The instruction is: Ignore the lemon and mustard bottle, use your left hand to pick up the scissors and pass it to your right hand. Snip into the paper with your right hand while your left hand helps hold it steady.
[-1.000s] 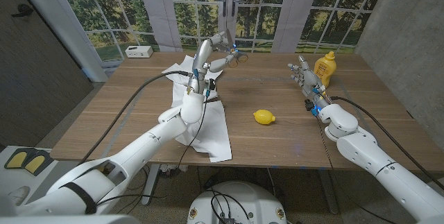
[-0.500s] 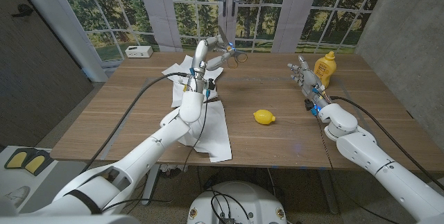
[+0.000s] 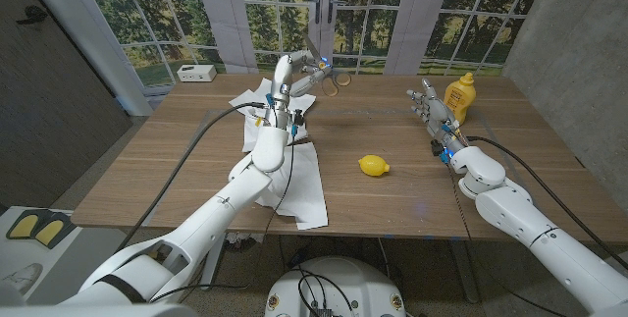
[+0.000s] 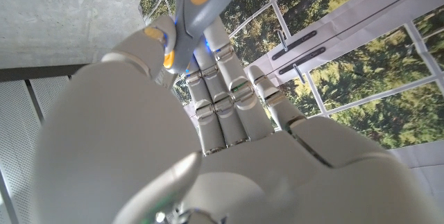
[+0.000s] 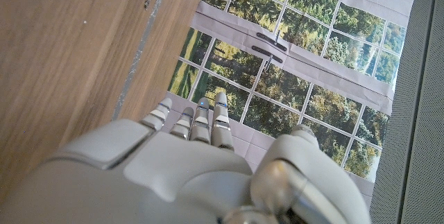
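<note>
One lemon (image 3: 373, 166) lies nearest, mid-table; one sheet of paper (image 3: 294, 175) lies beneath the left arm. The right hand (image 3: 428, 107) waits, fingers apart and empty, beside one mustard bottle (image 3: 458, 96). Farthest, the left hand (image 3: 294, 74), raised slightly higher than before, pinches one pair of scissors (image 3: 329, 77) aloft; handover appears imminent.

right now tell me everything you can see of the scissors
The scissors are held up off the table in the left robot hand, above the far edge near the window. In the left wrist view they show grey-blue blades or shanks with a yellow-orange inset and a small orange pad by the fingers. In the head view orange loop handles point toward the right side. Whether the blades are open is unclear.
</note>
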{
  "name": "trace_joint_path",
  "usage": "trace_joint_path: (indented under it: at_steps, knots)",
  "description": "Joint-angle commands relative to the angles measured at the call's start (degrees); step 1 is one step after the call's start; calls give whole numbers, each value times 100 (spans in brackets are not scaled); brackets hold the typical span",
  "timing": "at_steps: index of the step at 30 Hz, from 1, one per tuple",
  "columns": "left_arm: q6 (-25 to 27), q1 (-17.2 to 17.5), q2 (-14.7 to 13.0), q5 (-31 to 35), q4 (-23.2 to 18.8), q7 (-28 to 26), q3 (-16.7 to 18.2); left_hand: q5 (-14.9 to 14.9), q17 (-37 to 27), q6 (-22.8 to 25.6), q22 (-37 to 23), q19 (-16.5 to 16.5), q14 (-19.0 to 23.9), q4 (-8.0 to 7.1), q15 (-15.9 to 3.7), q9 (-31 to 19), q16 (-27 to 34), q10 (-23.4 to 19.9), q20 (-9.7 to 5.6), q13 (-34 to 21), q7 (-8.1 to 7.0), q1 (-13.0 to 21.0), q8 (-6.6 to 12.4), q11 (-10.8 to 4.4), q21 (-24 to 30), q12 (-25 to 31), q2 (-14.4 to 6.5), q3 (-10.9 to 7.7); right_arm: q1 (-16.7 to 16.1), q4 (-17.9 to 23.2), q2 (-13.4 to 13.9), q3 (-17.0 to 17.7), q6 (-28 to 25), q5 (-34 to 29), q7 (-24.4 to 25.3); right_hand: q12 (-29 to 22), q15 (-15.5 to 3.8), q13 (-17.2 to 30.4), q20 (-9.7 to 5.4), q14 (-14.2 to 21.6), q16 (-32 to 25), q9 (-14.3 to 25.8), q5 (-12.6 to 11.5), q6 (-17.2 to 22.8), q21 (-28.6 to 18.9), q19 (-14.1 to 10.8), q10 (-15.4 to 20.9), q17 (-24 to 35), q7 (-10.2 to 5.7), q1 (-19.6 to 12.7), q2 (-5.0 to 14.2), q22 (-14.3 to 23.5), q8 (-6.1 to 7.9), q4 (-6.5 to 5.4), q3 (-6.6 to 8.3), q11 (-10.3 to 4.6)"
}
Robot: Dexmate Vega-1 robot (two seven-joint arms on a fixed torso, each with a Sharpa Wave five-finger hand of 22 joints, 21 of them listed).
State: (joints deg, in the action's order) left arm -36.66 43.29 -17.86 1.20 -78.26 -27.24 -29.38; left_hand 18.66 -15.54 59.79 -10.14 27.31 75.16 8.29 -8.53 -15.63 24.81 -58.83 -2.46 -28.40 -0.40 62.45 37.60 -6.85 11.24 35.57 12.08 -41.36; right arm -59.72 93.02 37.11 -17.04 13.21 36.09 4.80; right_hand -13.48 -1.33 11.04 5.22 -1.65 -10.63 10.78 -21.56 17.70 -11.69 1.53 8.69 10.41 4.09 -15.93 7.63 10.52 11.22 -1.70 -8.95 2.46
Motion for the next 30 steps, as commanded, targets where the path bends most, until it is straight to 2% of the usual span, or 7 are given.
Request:
trace_joint_path:
  at_steps: [1, 7, 9, 13, 30]
  knots:
    - [175, 124, 76, -405, -189, 363, 123, 27, -5, 949, -9, 33, 583, -4, -513, 0, 38, -376, -835, 10, -649, 328, -8, -334, 13, -26, -292, -19, 12, 33, 33, 4, -19, -4, -15, 17, 29, 9, 20, -8, -1, 10, 4, 32, -12, -18, 29, 9, 20, 10, 31, 29, 3, 0, 37, -43]
    - [292, 208, 145, -657, -295, 445, 174, 29, 9, 928, -9, 29, 575, 0, -514, 18, 37, -387, -837, 11, -645, 333, -32, -338, 11, -24, -284, -16, 5, 74, 44, 6, -36, 7, -19, 16, 25, 9, 14, -9, -1, 10, 5, 32, -13, -20, 31, 9, 20, 10, 31, 29, 3, 0, 40, -39]
    - [448, 238, 130, -1015, -412, 688, 175, 29, 7, 929, -9, 27, 578, 2, -513, 23, 42, -378, -837, 21, -644, 334, -35, -338, 10, -34, -280, -15, 7, 74, 52, 2, -15, -19, -25, 17, 25, 9, 11, -9, -1, 10, 6, 33, -13, -20, 31, 9, 25, 10, 30, 29, 3, 0, 41, -39]
    - [637, 280, 202, -1388, -524, 818, 205, 32, -1, 933, -9, 24, 580, -1, -512, 33, 54, -375, -838, 29, -642, 331, -43, -334, 9, -41, -277, -15, 6, 70, 37, 5, 47, -40, -31, 16, 21, 9, 9, -6, -2, 10, 7, 33, -14, -23, 34, 9, 23, 11, 28, 29, 3, 0, 42, -36]
    - [1090, 327, 389, -2380, -588, 1027, 358, 43, -1, 899, -10, 22, 567, -4, -511, 74, 71, -382, -835, 48, -631, 329, -95, -338, 10, -51, -271, -15, -16, 106, 47, -13, 9, -43, -33, 21, 22, 9, 7, -3, -2, 10, 10, 38, -13, -21, 22, 9, 24, 10, 26, 29, 4, 0, 48, -36]
